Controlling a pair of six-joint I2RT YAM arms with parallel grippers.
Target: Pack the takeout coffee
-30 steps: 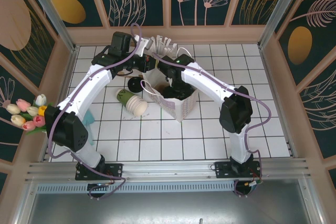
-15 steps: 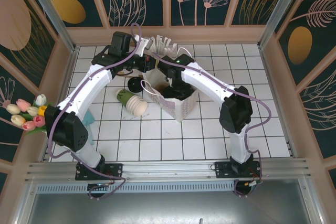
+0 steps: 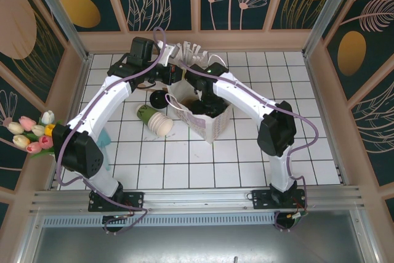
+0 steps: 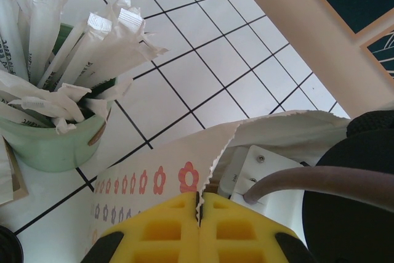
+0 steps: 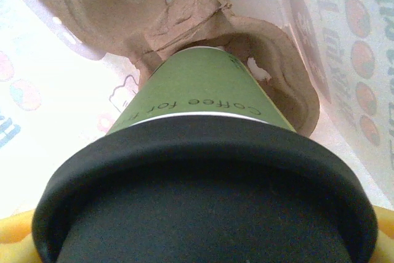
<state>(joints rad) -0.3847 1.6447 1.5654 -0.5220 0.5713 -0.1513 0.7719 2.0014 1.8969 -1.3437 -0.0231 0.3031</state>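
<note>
Takeout coffee (image 5: 197,97), a dark-green paper cup under a black lid (image 5: 203,214), stands inside the white paper bag (image 3: 212,124), and we see its base seated in one well of a brown pulp carrier (image 5: 184,4) that lies at the bottom of that bag. In the right wrist view the lid spans almost the whole width between the yellow fingers (image 5: 12,238), whose pads meet its rim on either side, so we read the right tool (image 3: 202,104) as spread wide and clasping the cup by the lid, reaching down into the bag from above. We find the left tool (image 4: 200,204) pressed fully together, its two yellow pads pinching the torn upper edge of the bag, just by a row of printed flowers. The bag sits on the tiled table (image 3: 246,152) near the middle, towards the far side, with both arms bent in over it. Just beside the bag, on its far left, a pale-green holder (image 4: 49,146) stands upright, stuffed with white wrapped straws (image 4: 61,47). In the top view a stack of cream cups (image 3: 161,124) lies on its side on the table to the left of the bag, close to it but apart, and a bunch of tulips (image 3: 31,130) rests at the left edge of the enclosure
</note>
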